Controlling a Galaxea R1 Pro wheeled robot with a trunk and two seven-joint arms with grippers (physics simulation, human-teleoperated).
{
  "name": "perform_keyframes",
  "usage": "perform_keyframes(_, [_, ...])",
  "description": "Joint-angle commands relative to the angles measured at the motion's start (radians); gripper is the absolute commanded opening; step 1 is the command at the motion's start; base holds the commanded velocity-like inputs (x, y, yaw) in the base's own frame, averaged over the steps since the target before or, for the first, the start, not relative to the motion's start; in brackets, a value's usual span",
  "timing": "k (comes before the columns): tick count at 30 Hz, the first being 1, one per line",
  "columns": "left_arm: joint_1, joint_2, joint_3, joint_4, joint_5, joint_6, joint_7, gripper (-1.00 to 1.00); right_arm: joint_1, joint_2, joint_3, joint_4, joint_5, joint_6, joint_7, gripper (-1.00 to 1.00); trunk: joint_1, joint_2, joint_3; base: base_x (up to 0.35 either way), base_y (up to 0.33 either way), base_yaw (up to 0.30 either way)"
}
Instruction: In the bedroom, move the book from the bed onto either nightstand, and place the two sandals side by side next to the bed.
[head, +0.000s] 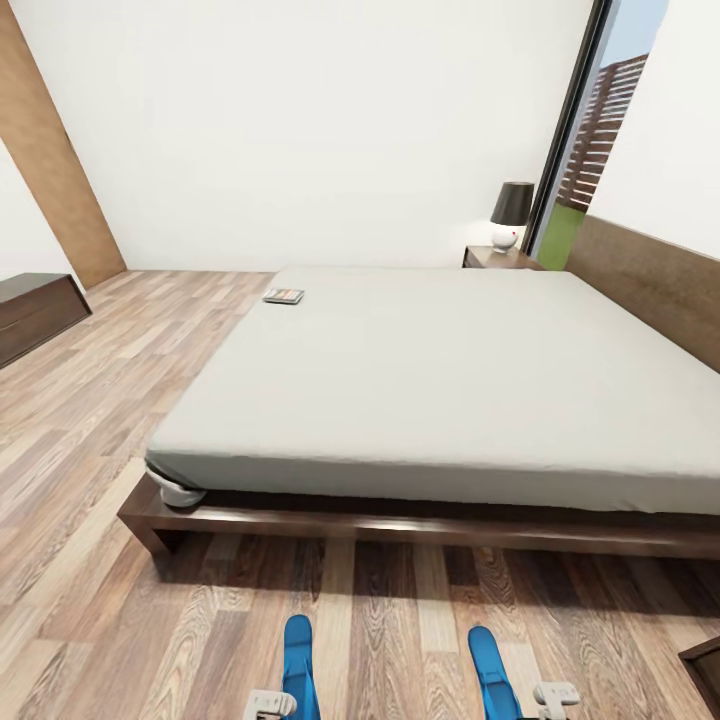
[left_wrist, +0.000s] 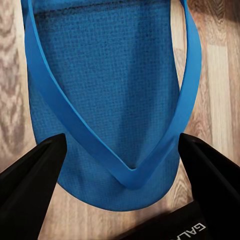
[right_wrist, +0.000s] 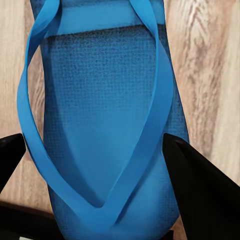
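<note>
So we're parked at the side of the bed (head: 430, 390), which takes up most of the head view. Its far right end runs off the edge and the headboard (head: 650, 285) is cut off too. The wood-plank floor (head: 90, 420) spreads out to the left, where a low dark bench (head: 35, 312) is only half in view. Past the far corner of the mattress there's a nightstand (head: 497, 258) mostly hidden behind the bed, with a dark-shaded lamp (head: 511, 214) on top.

The book (head: 283, 296) lies flat near the mattress's far left corner, too small to read the cover.

Down at the bottom edge, the two sandals poke up, cropped at the toe: left sandal (head: 298, 668) (left_wrist: 107, 100) and right sandal (head: 493, 673) (right_wrist: 107, 130), apart and roughly parallel. The left gripper (left_wrist: 120, 170) has its fingers spread around the sandal's toe end, and the right gripper (right_wrist: 95, 170) likewise. Honestly we can't tell whether either is actually squeezing or just straddling.
</note>
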Motion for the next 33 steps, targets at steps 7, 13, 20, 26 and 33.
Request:
perform_keyframes(7, [-0.001,0.001,0.004,0.001,0.004,0.000,-0.005,-1.00,-0.001,0.000,0.008,0.004,-0.008,-0.006,0.005,-1.00,0.000,0.000,-0.001,0.000,0.000,0.000])
perform_keyframes(13, [-0.001,0.003,0.004,0.001,0.004,0.000,-0.005,-1.00,-0.001,0.000,0.008,0.004,-0.008,-0.005,0.006,-1.00,0.000,0.000,-0.001,0.000,0.000,0.000])
perform_keyframes(20, [-0.003,0.043,0.014,-0.015,0.006,0.008,0.052,-1.00,-0.001,-0.008,0.007,0.004,-0.009,-0.006,0.010,-1.00,0.000,0.000,-0.001,0.000,0.000,0.000])
perform_keyframes(26, [-0.016,0.064,0.014,-0.235,0.006,0.228,0.343,-1.00,-0.001,-0.009,0.005,0.004,-0.009,-0.006,0.010,-1.00,0.000,0.000,-0.001,0.000,0.000,0.000])
perform_keyframes(33, [-0.020,0.069,0.011,-0.384,-0.018,0.326,0.402,-1.00,-0.002,-0.009,0.004,0.004,-0.009,-0.006,0.011,-1.00,0.000,0.000,-0.001,0.000,0.000,0.000])
